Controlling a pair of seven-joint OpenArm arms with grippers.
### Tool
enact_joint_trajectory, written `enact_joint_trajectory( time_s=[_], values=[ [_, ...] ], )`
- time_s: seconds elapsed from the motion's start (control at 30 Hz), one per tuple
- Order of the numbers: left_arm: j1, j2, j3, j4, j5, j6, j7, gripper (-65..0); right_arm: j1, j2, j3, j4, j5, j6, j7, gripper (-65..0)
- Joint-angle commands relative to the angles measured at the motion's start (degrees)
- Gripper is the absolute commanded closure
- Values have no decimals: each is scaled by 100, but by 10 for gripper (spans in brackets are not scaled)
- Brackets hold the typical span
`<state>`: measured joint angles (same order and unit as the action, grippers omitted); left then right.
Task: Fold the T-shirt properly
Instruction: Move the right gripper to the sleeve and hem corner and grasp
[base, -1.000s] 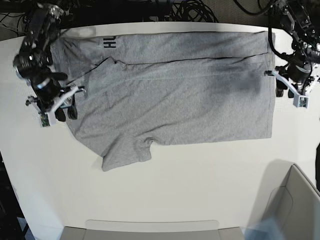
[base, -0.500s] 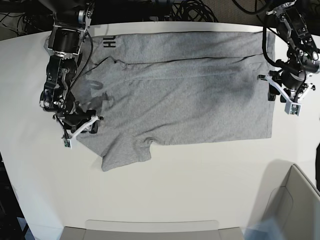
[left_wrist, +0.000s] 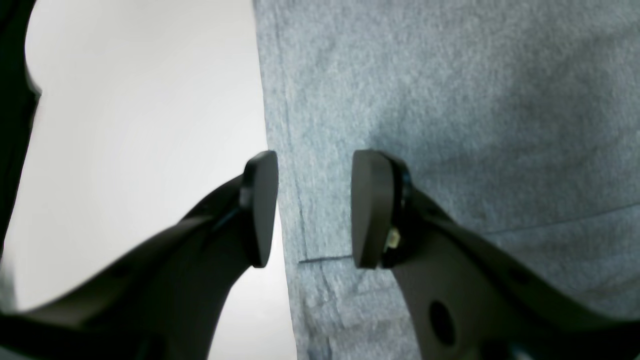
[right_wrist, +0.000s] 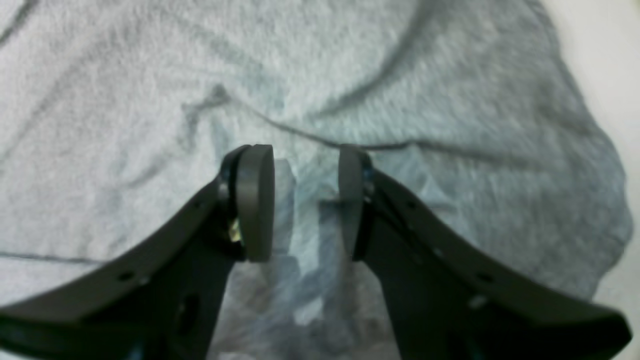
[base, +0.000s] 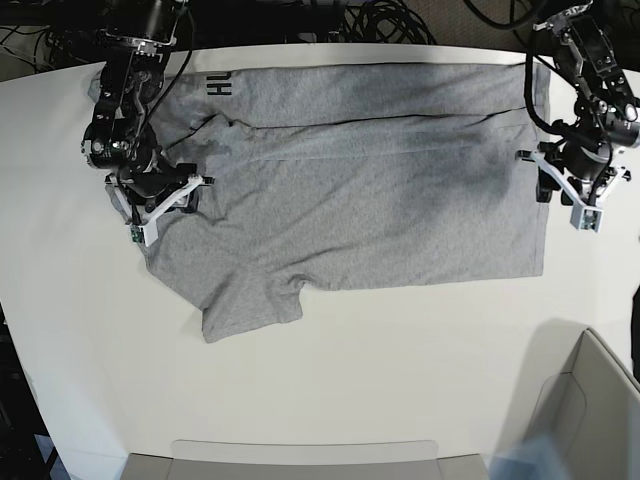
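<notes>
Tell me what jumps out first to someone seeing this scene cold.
A heather-grey cotton T-shirt lies spread across the white table, its top edge folded over. An open black gripper poises at each end: the left gripper at the hem, the right gripper over the shoulder.

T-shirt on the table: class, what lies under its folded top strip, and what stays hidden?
Under the T-shirt's folded strip lies more grey cloth; black lettering peeks out, the rest covered. The table beneath is hidden.
</notes>
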<state>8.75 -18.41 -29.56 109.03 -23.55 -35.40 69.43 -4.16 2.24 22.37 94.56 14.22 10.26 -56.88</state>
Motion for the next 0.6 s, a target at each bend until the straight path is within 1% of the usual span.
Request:
enact_joint_trajectory(
  time_s=[0.0,0.1,0.2,0.3,0.37,0.47,0.5,0.57],
  values=[
    [-45,-88,-28,46,-23,10,-73,-252,87,27,62,210,86,24,-13,-218],
    [-45,-88,-64,-86,-23,10,-73,-252,139,-79,273,552,103,24,-347,-218],
    [-45,-97,-64,-323,-23,10,-73,-252,289,-53,238,781,95,33,-48,-218],
    [-45,-106,-64,-534,-23,-8,-73,-252,728,27,220,658,60,33,154,-218],
    [-45,-97,-37,-596,-23,-8,-73,-252,1150,185,123,174,60,33,181,-218],
    [-45,-88,-20,-569,-32,-25,-73,-252,1775,431,-44,-942,60,33,216,-218],
    [-45,-88,-20,-569,-32,-25,-73,-252,1933,475,-61,-1303,60,33,233,-218],
    [-45,-88,-28,-569,-32,-25,-73,-252,2135,510,-88,-2006,42,16,479,-218]
  ],
)
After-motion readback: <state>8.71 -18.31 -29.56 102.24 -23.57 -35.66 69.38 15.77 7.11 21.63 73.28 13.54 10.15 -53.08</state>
